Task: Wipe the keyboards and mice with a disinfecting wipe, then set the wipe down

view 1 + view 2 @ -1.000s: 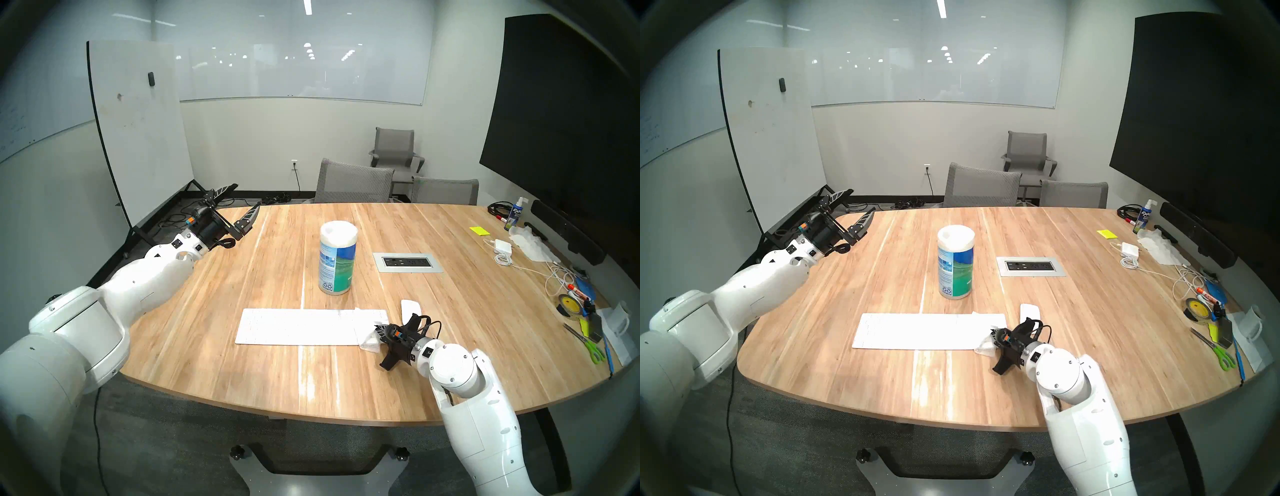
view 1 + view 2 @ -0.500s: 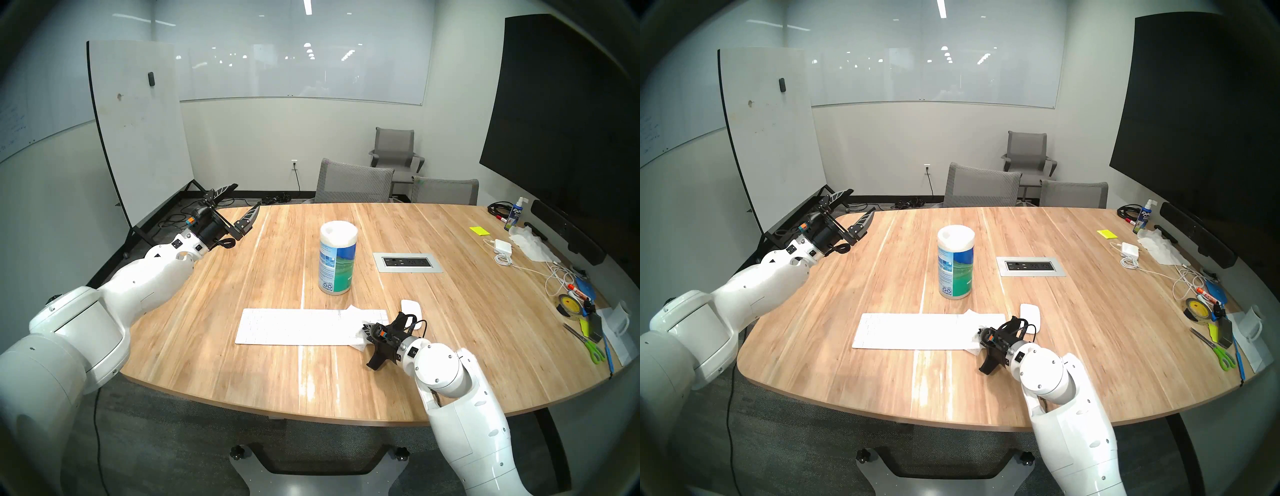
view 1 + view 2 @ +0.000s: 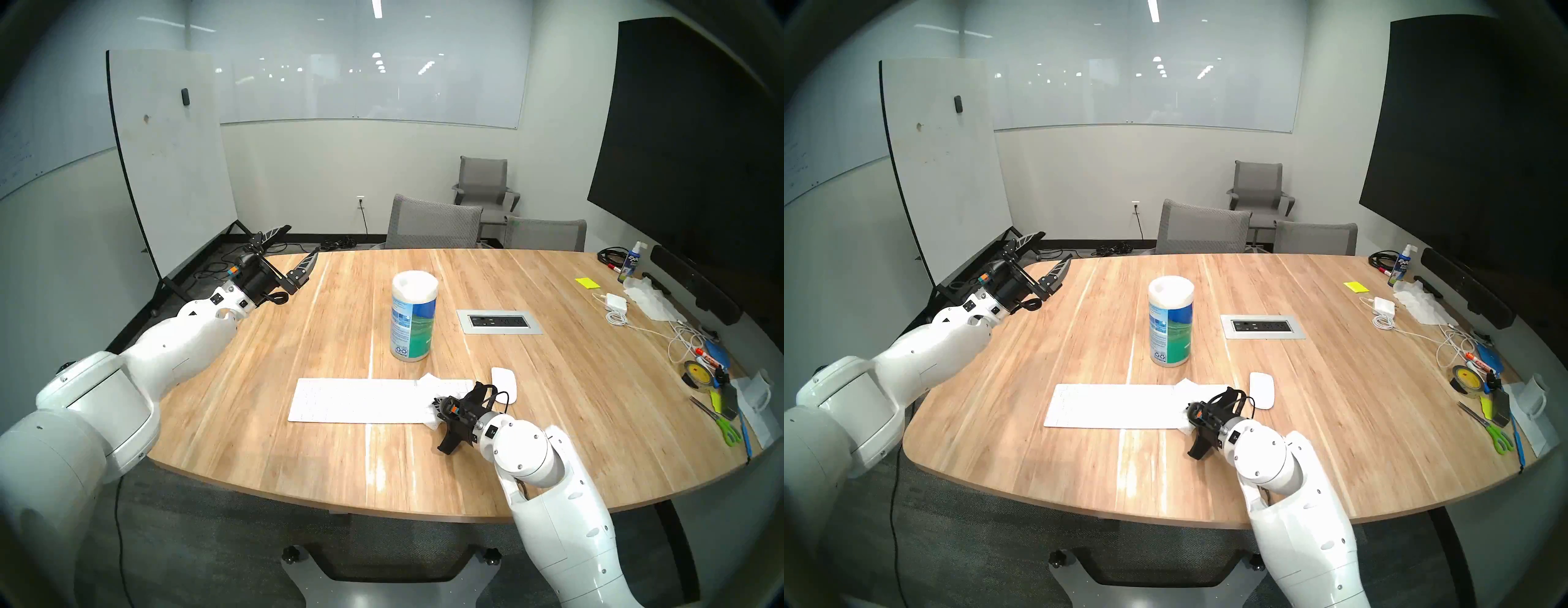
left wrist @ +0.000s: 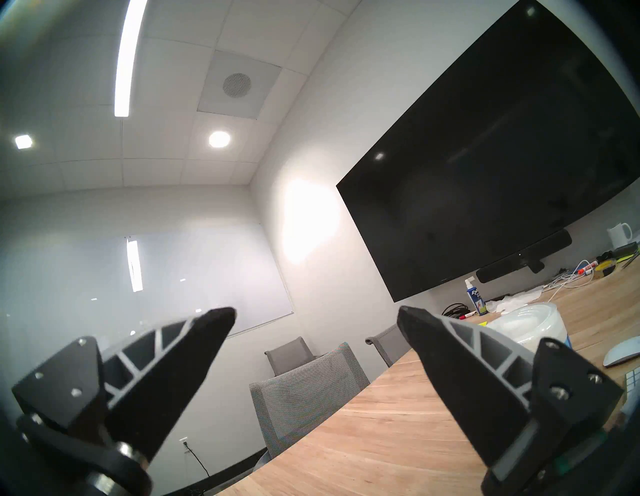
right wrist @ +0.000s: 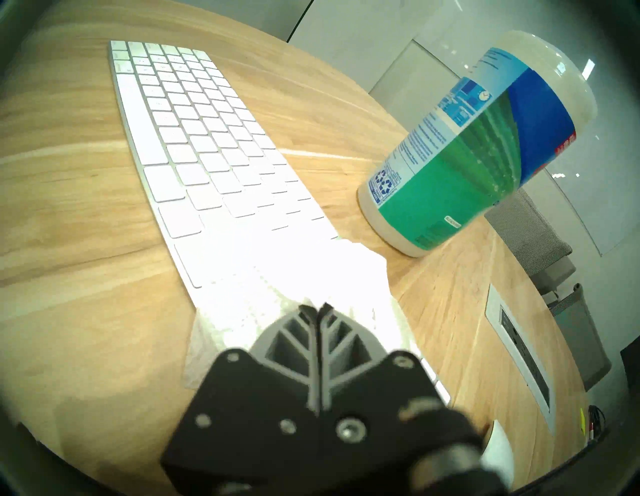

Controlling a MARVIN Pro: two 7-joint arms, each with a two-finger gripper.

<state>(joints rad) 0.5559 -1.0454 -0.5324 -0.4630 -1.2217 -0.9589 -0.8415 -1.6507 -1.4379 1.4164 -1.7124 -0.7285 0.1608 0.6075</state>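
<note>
The white keyboard (image 3: 360, 401) lies flat near the table's front, also in the right wrist view (image 5: 194, 138). The white wipe (image 3: 429, 379) is draped over its right end (image 5: 329, 273). My right gripper (image 3: 439, 407) is shut on the wipe and presses it onto the keyboard's right part (image 5: 316, 308). The white mouse (image 3: 505, 384) lies just right of the keyboard, behind the right wrist. My left gripper (image 3: 303, 240) is open and empty, raised over the table's far left corner (image 4: 315, 311).
The wipes canister (image 3: 413, 316) stands upright just behind the keyboard. A power outlet panel (image 3: 499, 321) is set into the table. A power adapter (image 3: 616, 301), tissue pile (image 3: 649, 301), cables, tape and scissors (image 3: 721, 420) crowd the right edge. Chairs (image 3: 432, 223) stand at the far side.
My right gripper has slid left along the keyboard, dragging the wipe with it. More of the mouse now shows. The left arm has not moved.
</note>
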